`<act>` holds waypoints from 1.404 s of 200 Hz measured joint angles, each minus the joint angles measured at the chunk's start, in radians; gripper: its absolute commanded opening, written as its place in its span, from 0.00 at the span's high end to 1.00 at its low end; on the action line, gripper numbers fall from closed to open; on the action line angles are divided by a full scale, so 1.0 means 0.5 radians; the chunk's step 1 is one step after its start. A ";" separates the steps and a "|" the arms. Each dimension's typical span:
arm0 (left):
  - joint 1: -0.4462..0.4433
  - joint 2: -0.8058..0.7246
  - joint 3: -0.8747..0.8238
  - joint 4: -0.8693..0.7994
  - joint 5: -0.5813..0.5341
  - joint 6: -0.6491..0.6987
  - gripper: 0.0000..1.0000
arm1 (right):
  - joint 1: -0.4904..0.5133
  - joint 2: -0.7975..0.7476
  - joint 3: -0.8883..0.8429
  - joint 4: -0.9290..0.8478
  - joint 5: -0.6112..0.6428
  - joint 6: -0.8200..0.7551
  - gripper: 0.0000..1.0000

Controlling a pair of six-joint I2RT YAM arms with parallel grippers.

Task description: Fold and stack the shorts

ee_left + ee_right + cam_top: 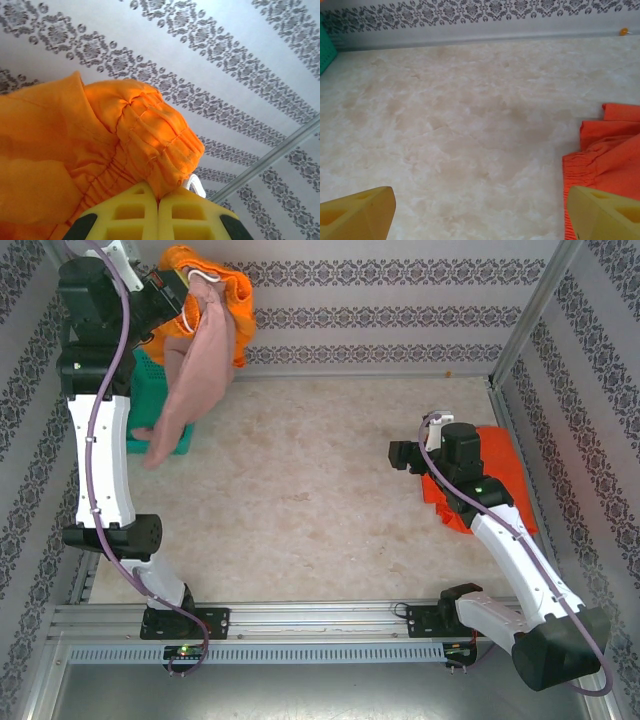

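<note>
High at the back left, my left gripper (176,292) is shut on the waistband of the bright orange shorts (226,292). In the left wrist view the yellow fingers (125,215) pinch that orange cloth (100,145), and a white drawstring loop (196,184) pokes out beside them. The dusty pink shorts (192,370) hang down from the same spot over the basket. The red-orange shorts (502,468) lie flat at the right edge of the table, partly under my right arm. My right gripper (405,455) hovers open just left of them, with nothing between its fingers (357,215); its right finger is over their waistband (580,167).
A teal mesh basket (148,390) stands at the back left under the hanging cloth; its corner (326,42) shows in the right wrist view. Patterned walls close the back and both sides. The marble tabletop (310,490) lies bare across the middle.
</note>
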 measured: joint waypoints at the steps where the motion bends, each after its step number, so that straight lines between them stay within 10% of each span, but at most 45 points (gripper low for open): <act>1: -0.002 0.000 0.001 0.000 -0.002 0.002 1.00 | 0.001 0.000 0.000 0.002 -0.002 0.002 0.12; 55: 0.049 0.113 0.003 -0.204 -0.320 0.217 1.00 | 0.005 0.036 -0.031 0.066 -0.151 0.105 0.13; 129: 0.579 0.391 0.377 -0.392 -0.554 0.243 1.00 | 0.076 0.063 -0.048 0.185 -0.237 0.180 0.15; 200: 0.462 0.410 0.322 -0.452 -0.327 0.369 0.27 | 0.203 0.199 -0.048 0.243 -0.266 0.208 0.05; 281: 0.336 0.263 -0.436 -0.663 -0.552 0.658 0.10 | 0.214 0.182 -0.158 0.246 -0.282 0.208 0.04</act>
